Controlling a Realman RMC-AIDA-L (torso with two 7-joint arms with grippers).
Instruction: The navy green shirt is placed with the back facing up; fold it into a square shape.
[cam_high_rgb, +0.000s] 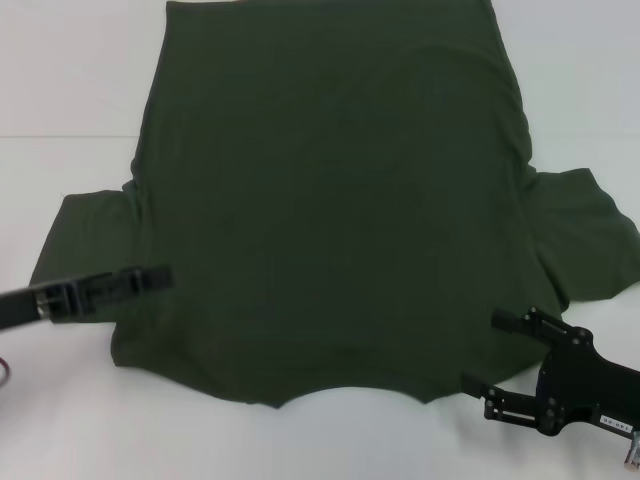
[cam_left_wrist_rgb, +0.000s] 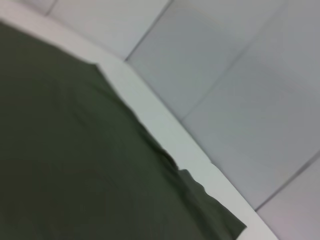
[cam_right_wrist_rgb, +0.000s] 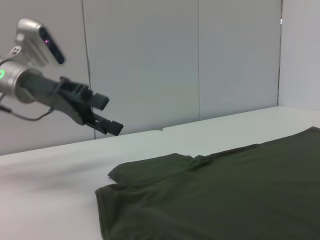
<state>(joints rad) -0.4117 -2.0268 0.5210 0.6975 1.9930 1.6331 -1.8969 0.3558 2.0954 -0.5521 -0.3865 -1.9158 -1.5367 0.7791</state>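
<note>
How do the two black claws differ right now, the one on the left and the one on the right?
The left gripper hangs raised over the navy green shirt, above its left sleeve; the right gripper sits off the cloth, beside the shirt's near right corner. The left gripper's fingers are spread wide, and so are the right gripper's. Both are black, open and holding nothing.

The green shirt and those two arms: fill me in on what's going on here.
A large dark olive-green short-sleeved T-shirt lies spread flat on the white table, with no fold made yet. The left pincer hangs open above the shirt's left side, by the sleeve. The right pincer is open too, low at the shirt's near right corner. Neither holds the fabric.
</note>
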